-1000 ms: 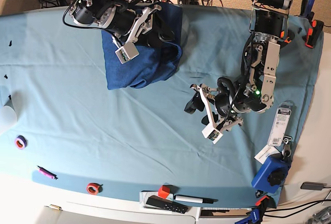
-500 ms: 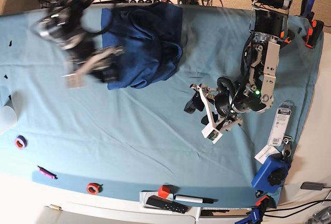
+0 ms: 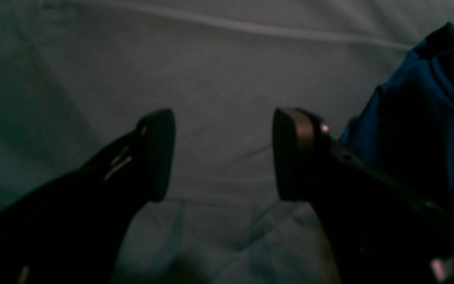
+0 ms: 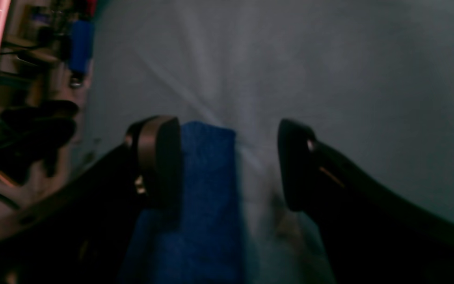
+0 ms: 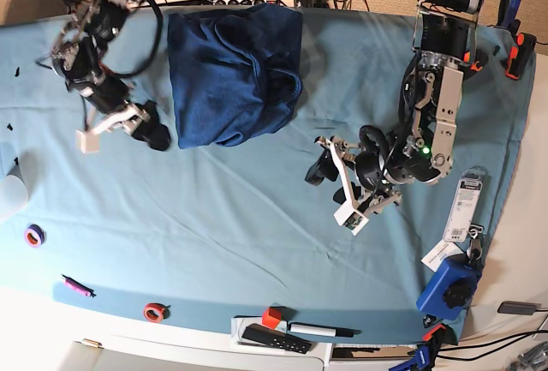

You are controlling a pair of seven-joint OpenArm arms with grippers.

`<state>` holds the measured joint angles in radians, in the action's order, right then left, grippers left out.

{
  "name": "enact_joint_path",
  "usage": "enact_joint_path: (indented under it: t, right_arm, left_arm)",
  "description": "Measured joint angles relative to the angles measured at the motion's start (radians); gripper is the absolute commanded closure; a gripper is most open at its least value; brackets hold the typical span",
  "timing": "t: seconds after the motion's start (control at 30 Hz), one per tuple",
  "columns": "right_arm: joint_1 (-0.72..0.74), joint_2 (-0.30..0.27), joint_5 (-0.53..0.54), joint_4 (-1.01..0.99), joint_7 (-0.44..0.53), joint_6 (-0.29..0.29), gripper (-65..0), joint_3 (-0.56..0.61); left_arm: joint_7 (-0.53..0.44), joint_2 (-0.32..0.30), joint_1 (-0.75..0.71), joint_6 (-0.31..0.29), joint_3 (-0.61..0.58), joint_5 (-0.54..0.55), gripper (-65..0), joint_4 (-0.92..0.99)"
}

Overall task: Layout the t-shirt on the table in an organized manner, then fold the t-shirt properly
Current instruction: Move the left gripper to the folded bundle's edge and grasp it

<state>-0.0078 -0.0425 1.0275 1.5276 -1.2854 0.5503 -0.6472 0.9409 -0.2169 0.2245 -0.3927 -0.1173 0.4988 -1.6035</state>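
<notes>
The navy t-shirt (image 5: 231, 75) lies bunched in a rough folded heap at the back of the table (image 5: 214, 225), left of centre. My right gripper (image 5: 154, 129) hovers just off the heap's front left corner, jaws open. In the right wrist view that gripper (image 4: 229, 161) stands open above the cloth, and a corner of the t-shirt (image 4: 207, 205) lies below, close to the left finger (image 4: 160, 157). My left gripper (image 5: 318, 164) is open over bare teal cloth, right of the shirt. The left wrist view shows it (image 3: 223, 154) empty, with the t-shirt (image 3: 420, 118) beyond its right finger.
Along the front edge lie a purple tape ring (image 5: 34, 236), a pink marker (image 5: 75, 285), a red tape ring (image 5: 154, 311), a red cube (image 5: 271, 317), a black remote (image 5: 274, 338) and a pen (image 5: 321, 331). A blue device (image 5: 449, 285) and tags (image 5: 465, 204) sit at the right edge.
My right arm has swung off the top of the t-shirt, leftward and toward the front, with its jaws opening wider. The shirt stays in its heap. The left arm has barely moved.
</notes>
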Motion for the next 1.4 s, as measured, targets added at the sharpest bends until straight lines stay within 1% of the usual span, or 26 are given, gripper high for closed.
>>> enact_joint_path:
  t: [0.07,0.27,0.33,0.37,0.4,0.47,0.6,0.63,0.67,0.73,0.77,0.83,0.9,0.93,0.97,1.0,1.03,1.1,1.13,1.23,1.27,1.4]
  right_arm:
    - [0.026,0.002,0.027,-0.04,-0.017,0.0,-38.3,0.0]
    - [0.03,0.029,0.013,-0.056,-0.027,-0.001,-38.3,0.002]
    - [0.031,0.029,-0.034,-0.056,-0.027,-0.013,-38.3,0.031]
    - [0.031,0.028,-0.049,-0.056,-0.024,-0.03,-38.3,0.051]
    - [0.031,0.028,-0.066,-0.056,-0.021,-0.031,-38.3,0.074]
    - [0.031,0.029,-0.095,-0.056,-0.005,-0.055,-38.3,0.122]
    - [0.036,0.028,-0.129,-0.056,0.007,-0.057,-38.1,0.188]
    - [0.036,0.029,-0.129,-0.056,0.007,-0.057,-35.9,0.196]
    - [0.036,0.027,-0.132,-0.056,0.007,-0.057,-29.1,0.201]
    - [0.035,0.027,-0.154,-0.057,-0.003,-0.057,-7.2,0.206]
    - [0.032,0.027,-0.164,-0.057,-0.008,-0.043,0.0,0.205]
    - [0.032,0.027,-0.182,-0.057,-0.009,-0.034,0.0,0.205]
    - [0.033,0.026,-0.196,-0.057,-0.008,-0.034,0.0,0.205]
    - [0.033,0.024,-0.196,-0.057,-0.008,-0.034,0.0,0.205]
    - [0.033,0.023,-0.196,-0.057,-0.008,-0.034,0.0,0.205]
    - [0.033,0.023,-0.196,-0.057,-0.008,-0.034,0.0,0.205]
    - [0.033,0.023,-0.196,-0.057,-0.008,-0.034,0.0,0.205]
    - [0.033,0.023,-0.196,-0.057,-0.008,-0.034,0.0,0.205]
    - [0.033,0.022,-0.196,-0.057,-0.008,-0.034,0.0,0.205]
    - [0.033,0.021,-0.2,-0.057,-0.008,-0.033,0.0,0.205]
    - [0.032,0.021,-0.203,-0.057,-0.007,-0.034,0.0,0.205]
    - [0.032,0.021,-0.204,-0.057,-0.007,-0.034,0.0,0.205]
  left_arm:
    - [0.0,0.0,-0.005,0.0,0.0,0.0,-36.2,0.0]
    - [-0.019,0.0,-0.006,0.0,0.0,0.0,-36.2,0.0]
    - [-0.019,0.0,-0.006,0.0,0.0,0.0,-36.2,0.0]
    - [-0.019,0.0,-0.006,0.0,0.0,0.0,-36.2,0.0]
    - [-0.019,0.0,-0.006,0.0,0.0,-0.001,-36.2,0.0]
    - [-0.019,0.0,-0.006,0.0,0.0,0.0,-36.2,0.0]
    - [-0.019,0.0,-0.006,0.0,0.0,0.0,-36.2,0.0]
    - [-0.019,0.0,-0.006,0.0,0.0,0.0,-36.2,0.0]
    - [-0.018,0.0,-0.006,0.0,0.0,0.0,-36.2,0.0]
    - [-0.004,0.0,-0.006,0.0,0.0,0.004,-36.2,0.0]
    - [0.016,-0.006,-0.005,0.002,0.0,0.026,-36.2,0.0]
    - [0.08,-0.034,-0.005,-0.001,-0.001,0.132,-36.2,0.0]
    - [0.156,-0.082,-0.002,-0.005,-0.001,0.272,-36.2,0.0]
    - [0.2,-0.112,-0.001,-0.015,-0.001,0.363,-36.2,0.0]
    - [0.241,-0.137,-0.002,-0.037,0.0,0.455,-36.3,0.0]
    - [0.275,-0.155,-0.004,-0.079,0.001,0.512,-36.3,0.0]
    - [0.3,-0.17,-0.012,-0.1,0.001,0.554,-36.3,-0.001]
    - [0.299,-0.204,-0.058,-0.119,-0.001,0.644,-37.1,-0.002]
    - [0.313,-0.219,-0.088,-0.129,-0.001,0.672,-38.3,-0.003]
    - [0.325,-0.246,-0.193,-0.129,0.0,0.69,-43.8,0.001]
    - [0.323,-0.246,-0.224,-0.129,0.0,0.693,-44.7,0.0]
    - [0.295,-0.223,-0.316,-0.129,-0.001,0.723,-44.7,-0.003]
